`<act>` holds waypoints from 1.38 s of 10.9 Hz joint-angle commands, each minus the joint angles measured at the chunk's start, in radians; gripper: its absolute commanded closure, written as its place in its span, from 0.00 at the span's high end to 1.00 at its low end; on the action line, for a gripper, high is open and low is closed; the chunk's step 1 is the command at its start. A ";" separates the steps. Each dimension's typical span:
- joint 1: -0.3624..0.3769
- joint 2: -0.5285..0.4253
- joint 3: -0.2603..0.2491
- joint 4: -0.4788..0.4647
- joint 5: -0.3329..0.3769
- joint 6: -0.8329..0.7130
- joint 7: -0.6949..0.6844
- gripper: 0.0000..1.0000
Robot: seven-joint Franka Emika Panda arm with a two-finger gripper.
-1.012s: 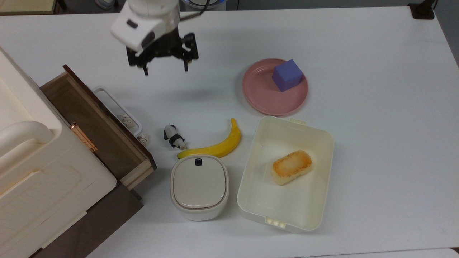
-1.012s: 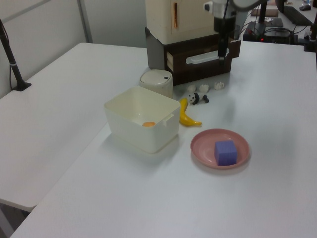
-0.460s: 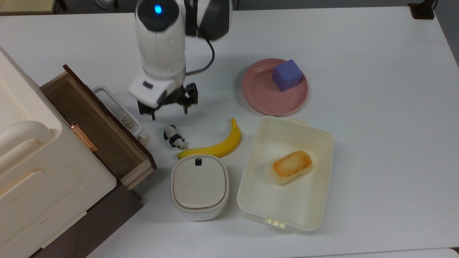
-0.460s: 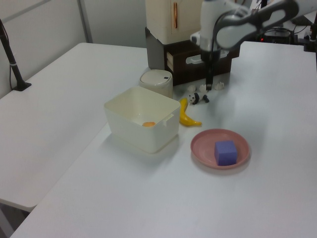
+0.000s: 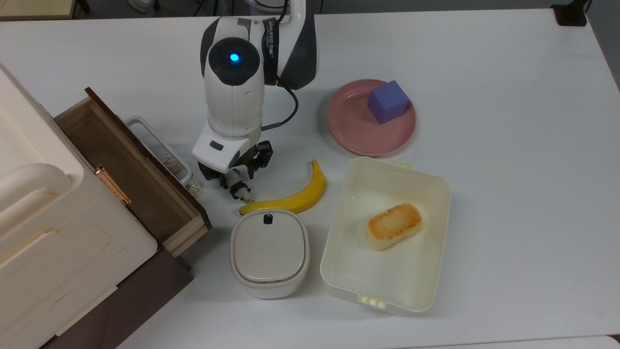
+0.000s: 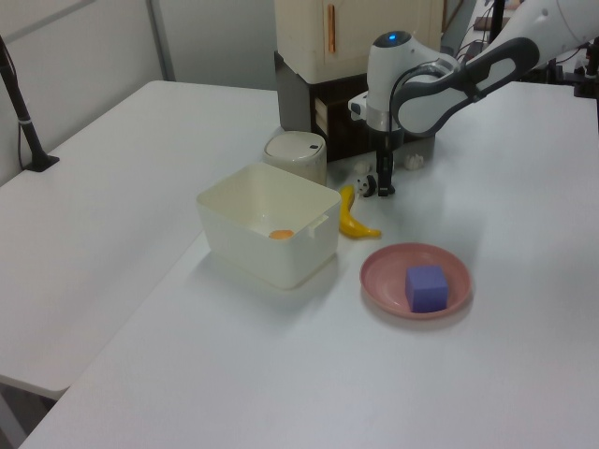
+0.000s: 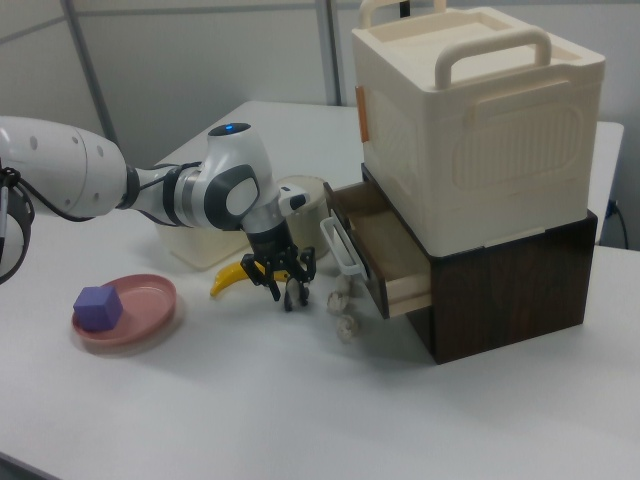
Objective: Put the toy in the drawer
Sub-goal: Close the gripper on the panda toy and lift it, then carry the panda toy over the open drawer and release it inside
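Now the tool (image 5: pixel 236 180) is down at the toy (image 5: pixel 240 190), fingers spread either side of it, not yet pinching as far as I can tell. The toy lies on the desk (image 5: pixel 484 194), at about 9 o'clock from the banana (image 5: pixel 295 196) in the top view and just beside its tip, with the drawer (image 5: pixel 128 169) pulled open further out at 9 o'clock.

Step in hand looks like the grasp. To do it well: centre the fingers over the toy's body, close gently, lift straight up before swinging toward the drawer (the white handle (image 5: pixel 157 150) and the small whitish bits (image 5: pixel 193 186) sit between, so clear them). Keep off the banana.

Toy: small, glossy, black-and-white, rounded and lumpy, likely to slip or roll in a loose pinch. Drawer: shallow, lighter wood sides, dark front panel, flat bottom. Banana: smooth, curved. Round lidded pot (image 5: pixel 269 252) at 6 o'clock from the toy looks like matte plastic.
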State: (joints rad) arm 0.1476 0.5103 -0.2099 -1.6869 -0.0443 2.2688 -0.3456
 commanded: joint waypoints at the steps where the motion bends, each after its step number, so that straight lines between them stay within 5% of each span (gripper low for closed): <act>1: 0.030 -0.028 -0.026 0.001 -0.008 -0.003 -0.050 0.05; 6: 0.024 -0.255 -0.034 0.033 0.059 -0.351 -0.249 0.04; 8: 0.026 -0.259 -0.116 0.111 0.139 -0.384 -0.294 0.04; 15: -0.006 -0.190 -0.266 0.128 0.139 0.032 -0.437 0.07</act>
State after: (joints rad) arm 0.1463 0.2758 -0.4379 -1.5606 0.0765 2.2082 -0.7271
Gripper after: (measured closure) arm 0.586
